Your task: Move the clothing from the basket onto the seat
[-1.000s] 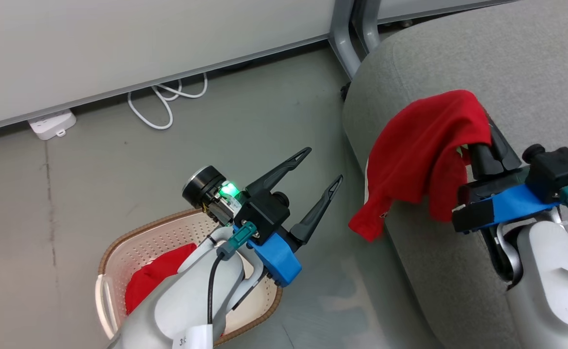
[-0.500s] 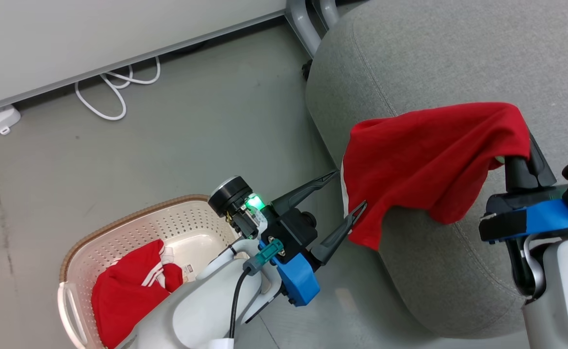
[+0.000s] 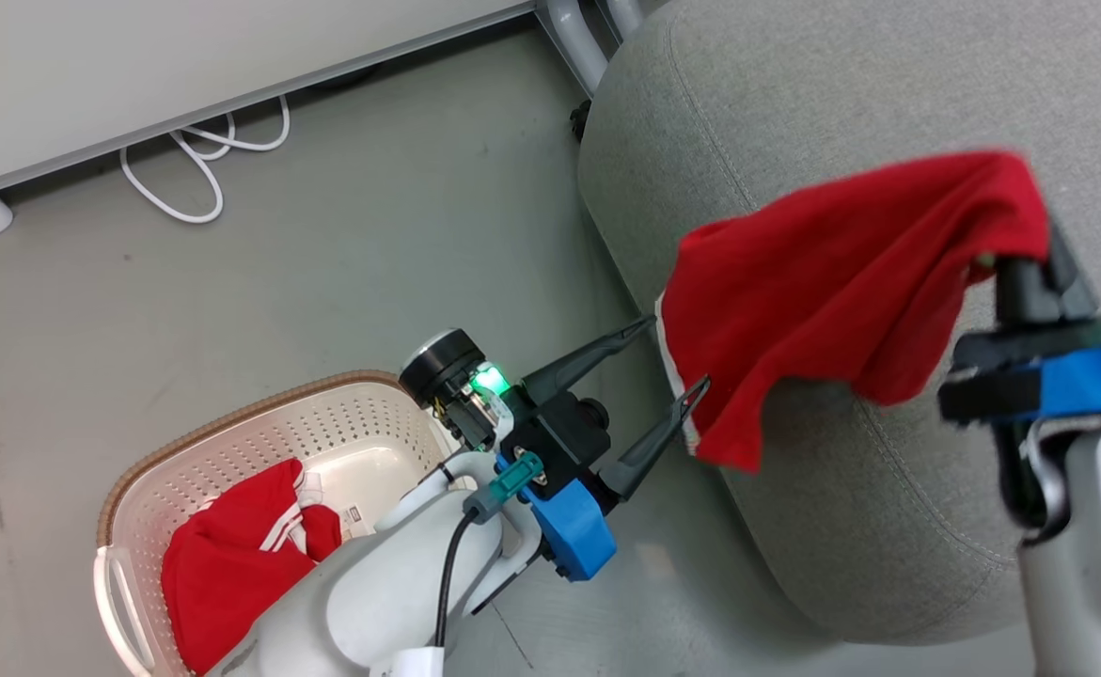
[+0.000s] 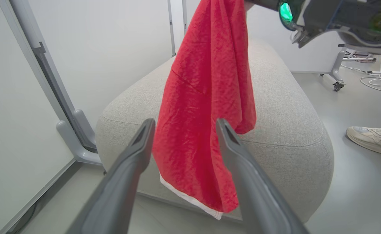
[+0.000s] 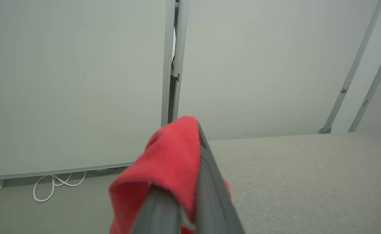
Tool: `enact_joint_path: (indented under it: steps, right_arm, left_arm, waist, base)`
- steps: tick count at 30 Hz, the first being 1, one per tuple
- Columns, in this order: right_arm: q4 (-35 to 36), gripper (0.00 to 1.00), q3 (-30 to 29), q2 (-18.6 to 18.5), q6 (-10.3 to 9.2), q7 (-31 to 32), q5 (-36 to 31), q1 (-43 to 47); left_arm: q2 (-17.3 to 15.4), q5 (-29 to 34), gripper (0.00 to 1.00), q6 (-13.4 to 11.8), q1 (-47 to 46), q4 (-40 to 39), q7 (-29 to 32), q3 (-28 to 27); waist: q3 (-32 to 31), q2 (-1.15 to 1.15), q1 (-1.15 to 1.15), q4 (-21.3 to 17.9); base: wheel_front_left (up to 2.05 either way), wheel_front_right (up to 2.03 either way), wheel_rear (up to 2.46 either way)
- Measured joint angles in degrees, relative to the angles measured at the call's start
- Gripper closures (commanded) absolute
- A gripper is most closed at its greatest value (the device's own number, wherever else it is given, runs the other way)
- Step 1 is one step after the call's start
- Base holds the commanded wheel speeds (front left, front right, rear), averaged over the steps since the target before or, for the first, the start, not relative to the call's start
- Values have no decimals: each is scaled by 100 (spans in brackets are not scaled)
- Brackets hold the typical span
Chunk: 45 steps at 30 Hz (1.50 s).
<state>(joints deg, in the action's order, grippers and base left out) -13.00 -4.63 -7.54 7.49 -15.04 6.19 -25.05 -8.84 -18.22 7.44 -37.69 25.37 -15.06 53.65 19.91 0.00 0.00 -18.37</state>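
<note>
The right end effector [image 3: 1030,268] is closed on the red garment [image 3: 841,282] and pinches it near one end, so the cloth hangs freely and stays clear of the floor while it is carried. The garment hangs at the left edge of the seat [image 3: 794,113], partly above the cushion and partly in front of its rounded side. I judge this to be the carrying step, with the release onto the cushion not yet done.

The left end effector [image 3: 674,355] holds nothing. Its fingers are wide apart, with the tips just beside the lower hem, perhaps to steady the cloth. The other red garment [image 3: 221,574], which has white stripes, lies in the basket [image 3: 230,428] on the floor, so about half of the work remains.

The left wrist view shows the hang of the garment [image 4: 206,97] better. It falls almost straight, and its white-trimmed corner is lower than the top of the seat [image 4: 284,107]. I cannot tell whether it touches the side. This view also shows a person's shoe [image 4: 372,138] on the floor.

The right wrist view shows the two fingers [image 5: 206,182] pressed together with cloth [image 5: 164,162] folded over them, a detail which the cloth covers in the head view.
</note>
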Motion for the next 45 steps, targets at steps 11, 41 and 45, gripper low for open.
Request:
enact_joint_path:
  steps: [11,41,45]
  right_arm:
    - [445,100,-608,-884,0,0,-2,-2043]
    - [-1640,100,-2427,-1447,0,-10,-302,-2699]
    - [-1875,100,-2463,-1215,0,-9,-307,-2444]
  left_arm:
    - [-202,215,0,-1,-253,-233,0,-165]
    - [-689,662,0,-53,-1244,-973,158,-123]
    - [-703,662,0,-53,-1289,-992,186,-98]
  waist:
    - [595,0,0,-36]
    - [2792,0,1,34]
    - [2803,0,0,32]
  base:
    - [0,0,0]
    - [0,0,0]
    - [0,0,0]
